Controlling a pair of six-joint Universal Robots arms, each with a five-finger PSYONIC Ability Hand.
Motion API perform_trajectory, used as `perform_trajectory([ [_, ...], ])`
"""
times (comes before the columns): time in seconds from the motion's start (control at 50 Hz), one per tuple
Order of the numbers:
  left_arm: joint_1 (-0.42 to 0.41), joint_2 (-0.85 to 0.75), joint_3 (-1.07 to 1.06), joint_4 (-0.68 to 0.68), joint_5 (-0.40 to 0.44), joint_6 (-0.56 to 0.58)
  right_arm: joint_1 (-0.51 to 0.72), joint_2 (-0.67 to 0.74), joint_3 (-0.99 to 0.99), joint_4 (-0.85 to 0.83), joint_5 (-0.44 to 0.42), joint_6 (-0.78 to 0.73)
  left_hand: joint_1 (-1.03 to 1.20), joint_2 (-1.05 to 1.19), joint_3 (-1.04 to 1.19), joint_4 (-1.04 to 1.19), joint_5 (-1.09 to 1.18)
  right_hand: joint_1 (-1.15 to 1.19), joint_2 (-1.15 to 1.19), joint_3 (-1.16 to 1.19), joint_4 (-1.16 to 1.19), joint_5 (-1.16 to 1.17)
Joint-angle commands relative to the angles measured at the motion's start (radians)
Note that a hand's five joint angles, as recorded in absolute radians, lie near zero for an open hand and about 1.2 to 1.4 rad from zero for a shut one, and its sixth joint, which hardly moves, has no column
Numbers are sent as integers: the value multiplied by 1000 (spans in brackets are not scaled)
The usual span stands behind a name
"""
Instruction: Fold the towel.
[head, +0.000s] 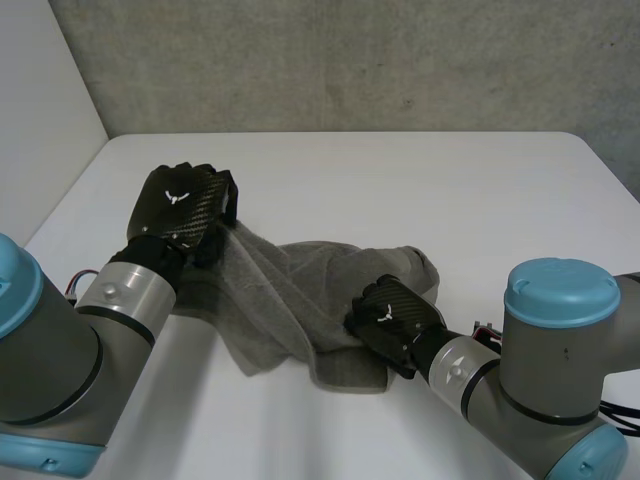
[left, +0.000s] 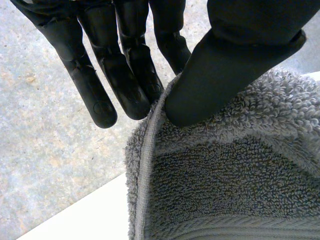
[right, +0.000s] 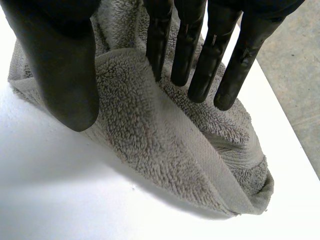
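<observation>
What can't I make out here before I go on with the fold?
Head view: the bunched towel hides its corners in its own folds.
Head view: the backs of the left hand and right hand cover their holds on it.
Left wrist view: the towel runs past the frame's edge; whether the pinched hem is a corner is unclear.
Right wrist view: the thumb covers the fold behind it.

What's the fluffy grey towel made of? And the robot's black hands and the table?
The towel: soft terry cloth, probably cotton; tiny loops and a flat woven hem show. The left hand and right hand: backs look like glossy carbon-fibre weave; fingers smooth matt black, maybe plastic or rubber. The table: smooth white, material unclear.
</observation>
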Motion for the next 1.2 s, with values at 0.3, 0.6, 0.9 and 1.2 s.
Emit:
perform_trajectory([
  [0.3, 22, 41, 12, -20, 5, 18, -101, -368, -11, -35, 17, 157, 243, 180, 181, 178, 198, 757, 765, 764, 766, 759],
  [0.6, 98, 235, 28, -183, 60, 245, -467, -489, -287, 528, -124, 270, 243, 180, 181, 178, 198, 757, 765, 764, 766, 759],
  [0.9, 86, -285, 260, -281, 121, 402, -294, -61, -485, 592, 52, 88, 243, 180, 181, 178, 198, 757, 765, 764, 766, 759],
  [1.2, 87, -457, 897, 75, 69, 422, -237, -10, -875, -215, 256, 212, 243, 180, 181, 178, 198, 757, 765, 764, 766, 759],
])
